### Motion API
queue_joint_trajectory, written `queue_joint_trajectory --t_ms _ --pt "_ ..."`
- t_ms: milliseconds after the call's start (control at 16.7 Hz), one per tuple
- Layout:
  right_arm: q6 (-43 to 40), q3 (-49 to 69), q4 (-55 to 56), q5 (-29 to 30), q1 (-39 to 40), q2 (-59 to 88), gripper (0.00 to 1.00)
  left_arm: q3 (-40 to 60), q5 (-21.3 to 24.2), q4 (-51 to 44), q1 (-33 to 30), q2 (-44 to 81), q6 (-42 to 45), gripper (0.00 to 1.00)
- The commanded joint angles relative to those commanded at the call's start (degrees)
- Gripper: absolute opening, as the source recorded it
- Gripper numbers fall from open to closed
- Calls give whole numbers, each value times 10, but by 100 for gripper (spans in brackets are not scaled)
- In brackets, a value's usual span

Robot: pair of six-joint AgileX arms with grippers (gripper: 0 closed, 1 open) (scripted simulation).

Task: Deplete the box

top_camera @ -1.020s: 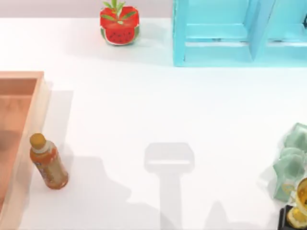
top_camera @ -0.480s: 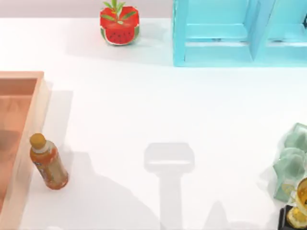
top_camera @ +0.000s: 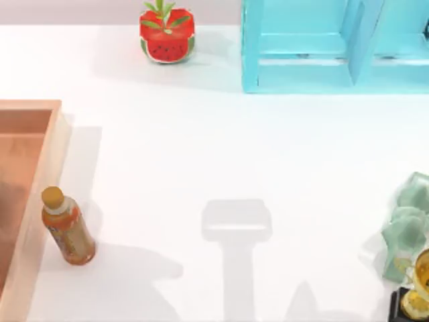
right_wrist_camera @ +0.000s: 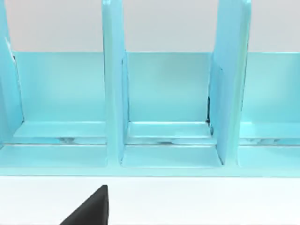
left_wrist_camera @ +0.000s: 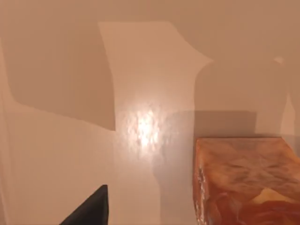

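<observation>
The big flat box of light orange-tan wood [top_camera: 27, 201] with thick walls sits at the left edge of the white worktop [top_camera: 234, 154]. In the top view its floor is bare wood with some shadow on it. A small orange drink bottle with a yellow-brown cap [top_camera: 66, 226] stands on the worktop just outside the box, beside its right wall.

At the back of the worktop stands a red pot painted like a watermelon with green leaves [top_camera: 167, 32]. To its right is a light blue shelf unit with upright dividers [top_camera: 322, 47]. At the right edge there are pale green lumpy things [top_camera: 405, 225], and a gold cup on a dark base [top_camera: 415, 288] in the near right corner.

The left wrist view looks down on the floor of the box and a shiny red-brown block-shaped thing on it, with a dark bit of the left tool [left_wrist_camera: 91, 211] at the edge. The right wrist view faces the blue shelf unit [right_wrist_camera: 164, 103], with a dark bit of the right tool [right_wrist_camera: 91, 208]. I cannot tell if either tool is spread or pressed together.
</observation>
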Motion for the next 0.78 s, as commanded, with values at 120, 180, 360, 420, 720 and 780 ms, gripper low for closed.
queue_joint_trajectory --t_ms 120,180,360,420,720,780 --pt "0 0 0 0 0 0 100 -21 0 27 0 6 0 100" --pt "0 0 0 0 0 0 100 -27 0 37 0 9 0 100" --pt "0 0 0 0 0 0 100 -30 0 42 0 10 0 100" --pt "0 0 0 0 0 0 100 -30 0 42 0 10 0 100" --pt "0 0 0 0 0 0 100 -30 0 42 0 10 0 70" --pt "0 0 0 0 0 0 100 -30 0 42 0 10 0 62"
